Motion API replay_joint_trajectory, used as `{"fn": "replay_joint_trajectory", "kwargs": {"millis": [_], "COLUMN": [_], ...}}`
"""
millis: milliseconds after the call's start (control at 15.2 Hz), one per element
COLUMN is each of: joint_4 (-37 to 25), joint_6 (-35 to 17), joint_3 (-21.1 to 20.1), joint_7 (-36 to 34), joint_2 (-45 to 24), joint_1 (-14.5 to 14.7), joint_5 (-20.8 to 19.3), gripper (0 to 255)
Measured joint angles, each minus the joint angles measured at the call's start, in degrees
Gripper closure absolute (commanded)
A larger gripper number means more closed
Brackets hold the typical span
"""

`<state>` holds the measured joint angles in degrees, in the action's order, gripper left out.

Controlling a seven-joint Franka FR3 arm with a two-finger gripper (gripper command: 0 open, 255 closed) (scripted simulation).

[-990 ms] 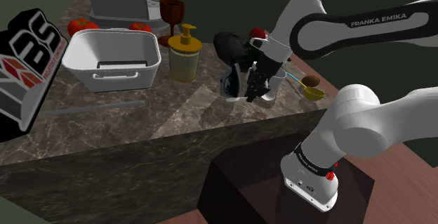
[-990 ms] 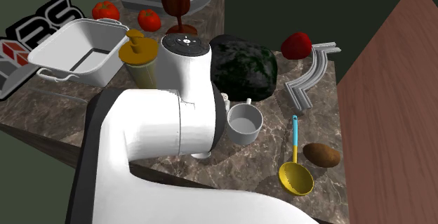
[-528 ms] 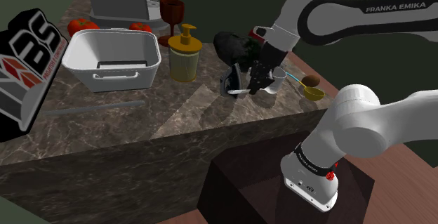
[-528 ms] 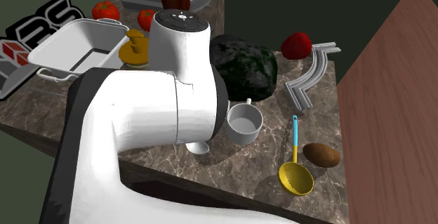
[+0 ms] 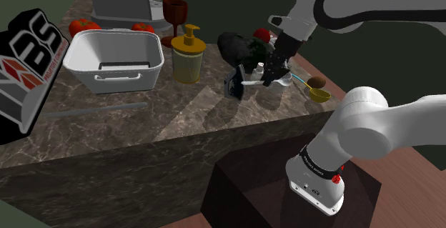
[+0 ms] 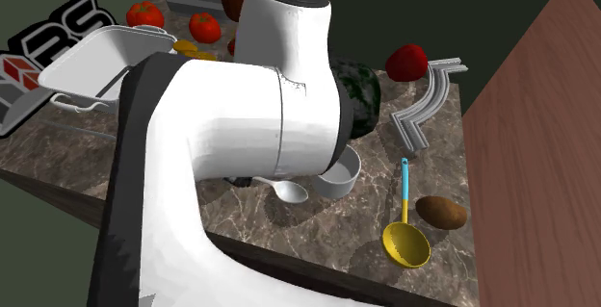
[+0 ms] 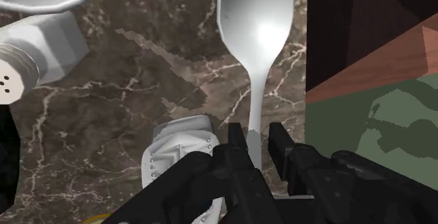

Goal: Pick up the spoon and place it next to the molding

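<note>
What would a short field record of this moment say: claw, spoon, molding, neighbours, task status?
claw: shut on the spoon's handle
spoon: white, bowl pointing away from the claw, above the marbled counter
molding: grey curved strip at the counter's corner, beside a red fruit
near the spoon: white cup, shaker
status: spoon not yet beside the molding
</note>
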<state>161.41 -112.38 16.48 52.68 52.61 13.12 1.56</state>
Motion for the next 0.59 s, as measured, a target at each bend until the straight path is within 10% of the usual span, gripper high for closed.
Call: {"fn": "replay_joint_trajectory", "kwargs": {"millis": [594], "joint_4": [-5.0], "joint_6": [3.7], "joint_3": [12.6], "joint_7": [13.5], "joint_2": [-3.1], "joint_1": [-7.5], "joint_5": [-9.0], "gripper": [255]}}
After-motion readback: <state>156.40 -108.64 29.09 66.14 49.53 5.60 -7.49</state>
